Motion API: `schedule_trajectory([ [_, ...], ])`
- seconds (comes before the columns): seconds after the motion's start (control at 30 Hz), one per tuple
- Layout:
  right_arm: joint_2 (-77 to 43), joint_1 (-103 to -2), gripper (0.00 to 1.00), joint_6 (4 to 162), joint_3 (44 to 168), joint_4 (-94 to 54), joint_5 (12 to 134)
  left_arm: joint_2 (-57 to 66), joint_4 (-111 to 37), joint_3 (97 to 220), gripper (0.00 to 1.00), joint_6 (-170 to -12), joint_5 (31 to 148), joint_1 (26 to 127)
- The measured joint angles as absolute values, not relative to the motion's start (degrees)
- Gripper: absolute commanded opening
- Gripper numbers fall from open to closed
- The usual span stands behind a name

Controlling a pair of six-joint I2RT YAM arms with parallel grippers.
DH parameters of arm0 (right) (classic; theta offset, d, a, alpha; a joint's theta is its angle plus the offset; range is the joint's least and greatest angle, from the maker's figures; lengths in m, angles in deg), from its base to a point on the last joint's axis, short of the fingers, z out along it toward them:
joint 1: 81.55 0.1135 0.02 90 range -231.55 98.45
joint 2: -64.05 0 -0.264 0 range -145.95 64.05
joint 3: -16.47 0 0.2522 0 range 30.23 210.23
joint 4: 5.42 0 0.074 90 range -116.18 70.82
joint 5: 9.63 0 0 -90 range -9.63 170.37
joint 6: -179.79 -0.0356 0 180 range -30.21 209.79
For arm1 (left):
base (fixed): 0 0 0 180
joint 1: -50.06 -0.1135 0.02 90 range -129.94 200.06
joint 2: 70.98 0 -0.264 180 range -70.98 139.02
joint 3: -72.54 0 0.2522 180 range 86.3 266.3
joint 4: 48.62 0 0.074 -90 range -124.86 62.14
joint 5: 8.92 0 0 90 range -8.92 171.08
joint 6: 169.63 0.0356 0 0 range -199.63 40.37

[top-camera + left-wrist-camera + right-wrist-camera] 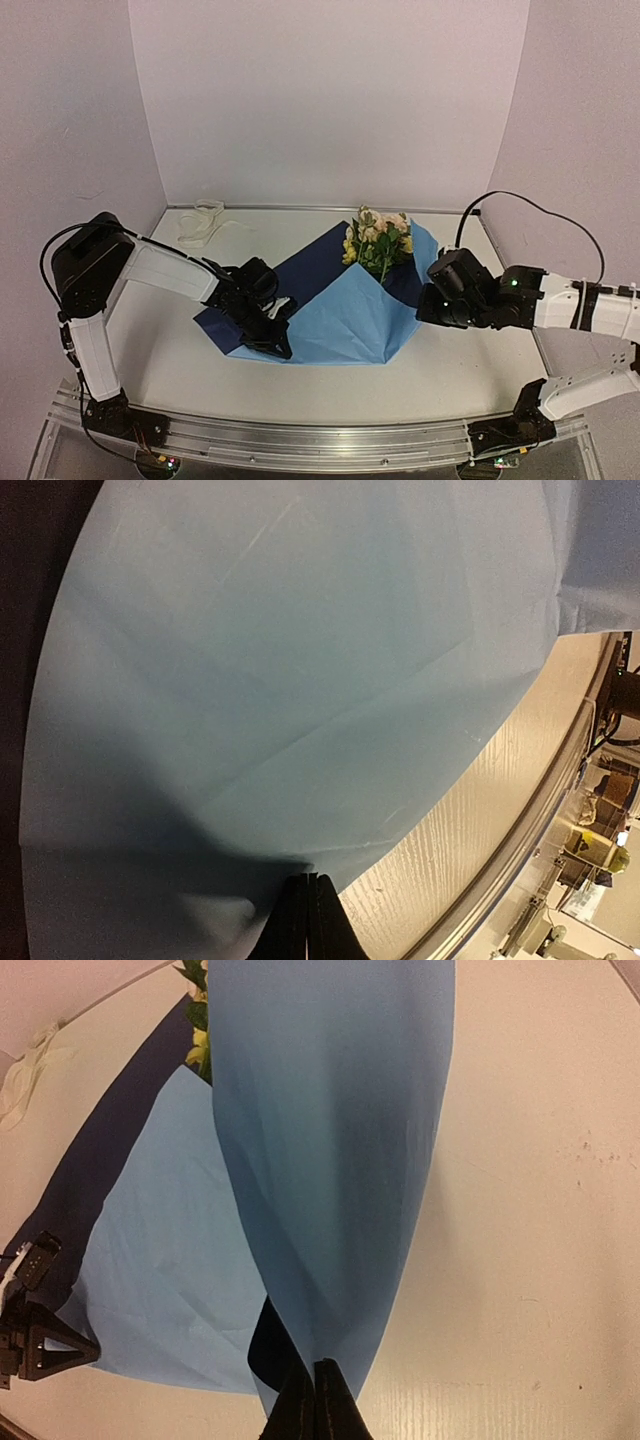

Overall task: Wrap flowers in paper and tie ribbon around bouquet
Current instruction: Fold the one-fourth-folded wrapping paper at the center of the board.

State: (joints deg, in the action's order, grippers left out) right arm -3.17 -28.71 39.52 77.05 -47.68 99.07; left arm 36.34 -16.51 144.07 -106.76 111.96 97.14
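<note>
Both reaching inward low, left tool (279, 346) and right tool (424, 300) pinch the paper (350, 312).

Two robot arms are shown, each built of white moulded shells joined by black cylindrical joints. On the left arm (160, 268) a large black motor housing (88, 262) is seen, with a thin black cable (48, 262) looped beside it. The right arm (585, 308) is marked by a small green light (514, 283), and a long black cable (545, 212) is arched above it. The left pincer (283, 350) and right pincer (422, 305) are black, each formed of two slim tapered fingers (315, 1400). The black bases (105, 410) are dotted with tiny red and green lights (170, 462).
</note>
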Motion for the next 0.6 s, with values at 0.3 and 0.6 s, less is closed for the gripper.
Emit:
schedule_trajectory([
  [0.3, -20.67, -26.85, 0.0, 39.18, 89.9, -43.38, 91.95, 36.48, -17.49, 144.1, 0.03, -107.08, 111.54, 97.15],
  [0.6, -34.46, -26.75, 0.0, 36.94, 95.11, -37.01, 85.67, 36.03, -18.28, 144.1, 0.15, -107.93, 111.09, 96.83],
])
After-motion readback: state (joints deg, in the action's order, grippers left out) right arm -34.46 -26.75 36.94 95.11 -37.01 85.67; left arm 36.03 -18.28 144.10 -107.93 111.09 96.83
